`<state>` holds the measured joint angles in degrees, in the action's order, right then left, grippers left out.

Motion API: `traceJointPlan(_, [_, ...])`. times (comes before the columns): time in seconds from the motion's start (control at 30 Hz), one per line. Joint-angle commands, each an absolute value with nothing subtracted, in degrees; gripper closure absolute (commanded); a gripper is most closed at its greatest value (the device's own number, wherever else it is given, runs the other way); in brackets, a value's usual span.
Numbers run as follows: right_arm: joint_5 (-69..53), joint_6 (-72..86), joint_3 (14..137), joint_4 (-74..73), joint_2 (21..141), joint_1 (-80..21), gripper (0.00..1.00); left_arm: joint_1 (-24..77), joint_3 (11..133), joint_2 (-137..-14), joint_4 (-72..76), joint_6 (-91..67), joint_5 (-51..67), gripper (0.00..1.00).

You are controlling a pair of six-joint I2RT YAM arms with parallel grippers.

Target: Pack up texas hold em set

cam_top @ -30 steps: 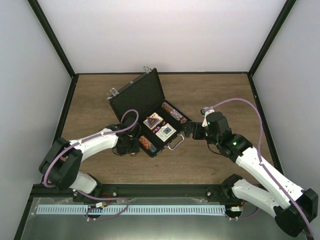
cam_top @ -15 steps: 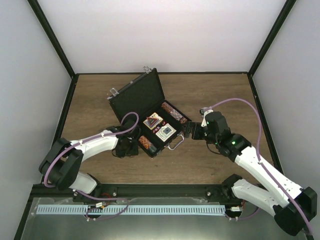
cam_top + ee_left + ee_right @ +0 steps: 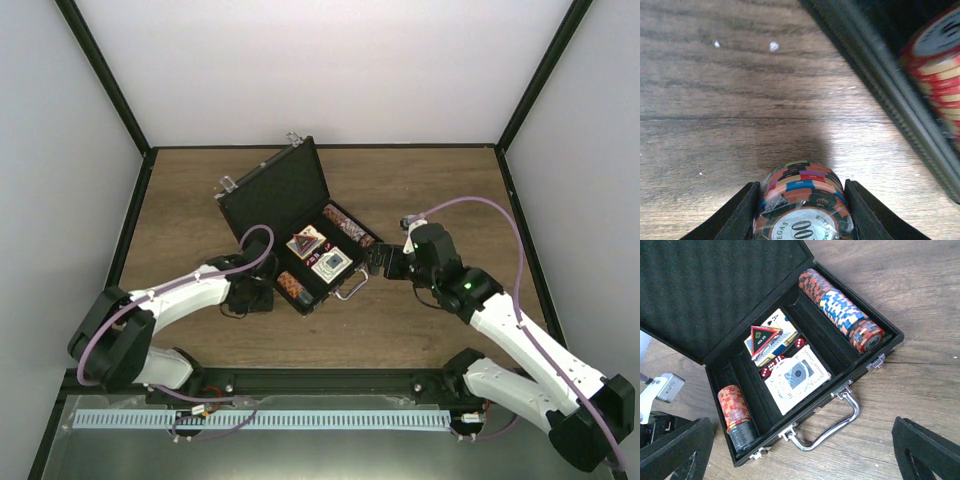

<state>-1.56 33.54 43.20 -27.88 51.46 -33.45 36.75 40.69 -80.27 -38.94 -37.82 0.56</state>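
Robot lab cell: white panels [image 3: 330, 70] at 9, 12, 3 o'clock, black frame posts [image 3: 107, 75], wood table [image 3: 440, 180], slotted duct [image 3: 300, 418] at 6.

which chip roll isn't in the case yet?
The plastic-wrapped roll, clamped in the left gripper just outside the case. The long roll and the short roll both lie in the case's outer slots.
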Motion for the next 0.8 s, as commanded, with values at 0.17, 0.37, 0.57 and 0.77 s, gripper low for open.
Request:
traceJointPlan(0.17, [-2.26, 34.28, 45.71, -28.44, 49.96, -33.07, 0.00, 37.44, 43.82, -73.61, -33.60, -33.00, 5.33, 0.57])
traceJointPlan(0.37, [-4.77, 34.80, 47.23, -29.00, 50.97, -33.05, 0.00, 38.28, 49.01, -72.82, -25.22, -24.71, 10.39, 0.58])
traceJointPlan(0.57, [-9.23, 34.81, 49.95, -31.55, 54.17, -33.09, 0.00, 43.15, 48.87, -76.11, -6.45, -20.52, 15.80, 0.57])
traceJointPlan(0.77, [-14.90, 37.07, 53.49, -33.07, 59.92, -33.02, 0.00, 48.25, 46.87, -76.62, 4.28, -13.49, 13.89, 0.56])
